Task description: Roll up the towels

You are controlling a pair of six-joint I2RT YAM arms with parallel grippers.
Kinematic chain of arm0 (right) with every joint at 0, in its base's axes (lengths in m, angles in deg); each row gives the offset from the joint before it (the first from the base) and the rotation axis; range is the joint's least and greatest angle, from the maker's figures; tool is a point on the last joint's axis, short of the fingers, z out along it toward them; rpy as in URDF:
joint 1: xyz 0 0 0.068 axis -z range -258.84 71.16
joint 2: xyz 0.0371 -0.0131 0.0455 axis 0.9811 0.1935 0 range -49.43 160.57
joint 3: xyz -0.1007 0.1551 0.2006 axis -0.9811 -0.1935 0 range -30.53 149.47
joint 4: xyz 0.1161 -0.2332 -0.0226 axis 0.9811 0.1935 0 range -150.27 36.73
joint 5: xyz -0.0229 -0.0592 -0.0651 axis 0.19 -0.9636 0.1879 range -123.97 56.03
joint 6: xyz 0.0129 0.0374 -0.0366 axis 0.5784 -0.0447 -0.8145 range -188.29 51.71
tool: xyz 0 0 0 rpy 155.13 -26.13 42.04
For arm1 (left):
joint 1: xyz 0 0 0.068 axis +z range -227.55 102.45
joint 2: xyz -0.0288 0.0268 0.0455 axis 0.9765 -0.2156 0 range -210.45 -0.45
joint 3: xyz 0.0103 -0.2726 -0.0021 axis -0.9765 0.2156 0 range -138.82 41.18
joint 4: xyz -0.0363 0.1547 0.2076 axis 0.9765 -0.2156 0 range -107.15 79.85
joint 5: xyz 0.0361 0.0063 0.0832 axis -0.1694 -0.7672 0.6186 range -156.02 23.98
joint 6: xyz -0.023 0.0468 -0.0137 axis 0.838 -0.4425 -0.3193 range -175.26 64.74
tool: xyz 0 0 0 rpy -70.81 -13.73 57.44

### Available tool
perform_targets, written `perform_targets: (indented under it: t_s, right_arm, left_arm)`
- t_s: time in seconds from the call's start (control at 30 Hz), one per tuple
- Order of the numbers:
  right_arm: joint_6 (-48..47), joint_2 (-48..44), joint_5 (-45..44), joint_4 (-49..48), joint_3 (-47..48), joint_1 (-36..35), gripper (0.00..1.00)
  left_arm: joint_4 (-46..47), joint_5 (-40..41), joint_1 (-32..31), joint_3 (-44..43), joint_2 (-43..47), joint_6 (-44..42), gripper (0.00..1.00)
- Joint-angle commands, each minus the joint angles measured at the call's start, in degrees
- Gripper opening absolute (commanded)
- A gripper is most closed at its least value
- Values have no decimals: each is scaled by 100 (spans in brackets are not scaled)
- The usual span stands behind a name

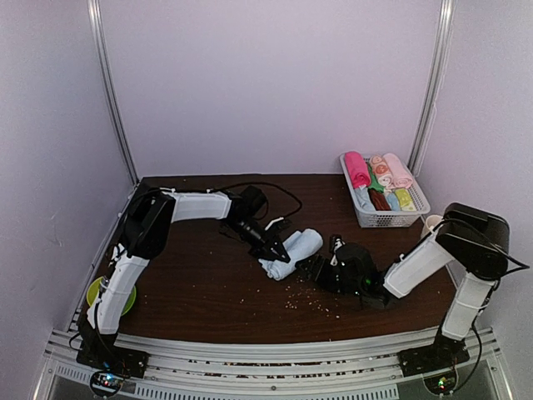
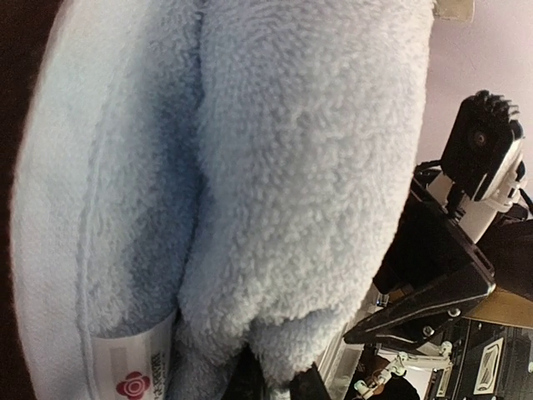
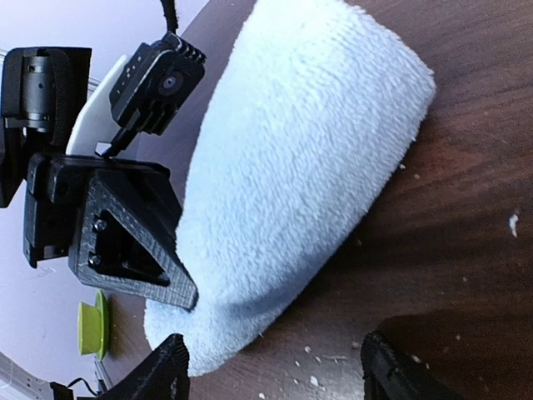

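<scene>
The pale blue towel (image 1: 293,250) lies rolled on the dark table, mid-way between the arms. In the left wrist view this towel (image 2: 275,167) fills the frame, its white tag (image 2: 133,371) at the lower left. My left gripper (image 1: 276,248) is shut on a fold at its end, and the black fingertips (image 2: 310,385) pinch the pile. My right gripper (image 1: 319,268) stands open just off the roll's near-right side. Its fingertips (image 3: 166,373) straddle bare table below the towel (image 3: 308,158). The magenta-pink towel (image 1: 356,169) sits rolled in the basket.
A white basket (image 1: 388,220) at the back right holds several coloured rolls. A green disc (image 1: 94,293) lies by the left arm's base. A pale cup (image 1: 431,222) stands near the right arm. Crumbs (image 1: 304,301) dot the table in front of the blue roll.
</scene>
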Motion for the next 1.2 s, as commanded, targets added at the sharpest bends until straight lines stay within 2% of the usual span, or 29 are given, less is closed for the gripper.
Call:
perform_targets:
  t_s: [0.0,0.07,0.1,0.13,0.17,0.33,0.47,0.57,0.73,0.8,0.87,1.03,1.17]
  right_arm:
    - [386,371,342,-1060,193,127,68]
    - [163,342,395,-1128,203,139,69]
    - [-77,240,438,-1076,208,125,76]
    - [-321,75,387,-817,223,104,96]
    - [-617,-178,203,-459,218,78,100]
    - [-2450,-1404,-694,1868,658,-158,99]
    - [-4504,-1918,-1683,3724,1542,-519,99]
    - [-5634,-2110,-1986,4439,1948,-619,99]
    - [-7104,-2481,-1819,4452,1894,-619,100]
    - [-6744,-2494,-1887,4445,1864,-501,99]
    - [-5806,-2440,-1457,4438,1841,-280,100]
    - [-3751,-2051,-912,3847,1610,-256,100]
    - [-2522,-1573,-711,3112,1438,-256,100]
  left_arm:
    - [43,532,54,125,-219,-94,0]
    - [-36,664,78,135,-191,-193,0]
    - [-69,716,109,115,-194,-244,0]
    - [-166,772,136,44,-220,-342,0]
    - [-313,791,177,-42,-257,-448,0]
    - [-490,748,400,-128,-323,-615,0]
    - [-1162,860,419,-490,-532,-1087,0]
    - [-1361,1016,423,-629,-644,-1279,0]
    - [-1780,1000,430,-1165,-1016,-1449,0]
    - [-1831,1040,454,-1265,-1076,-1483,1]
    - [-1831,1098,517,-1352,-1104,-1482,1]
    - [-1900,1124,632,-1591,-1202,-1499,1]
    - [-1882,1016,637,-1605,-1298,-1545,1]
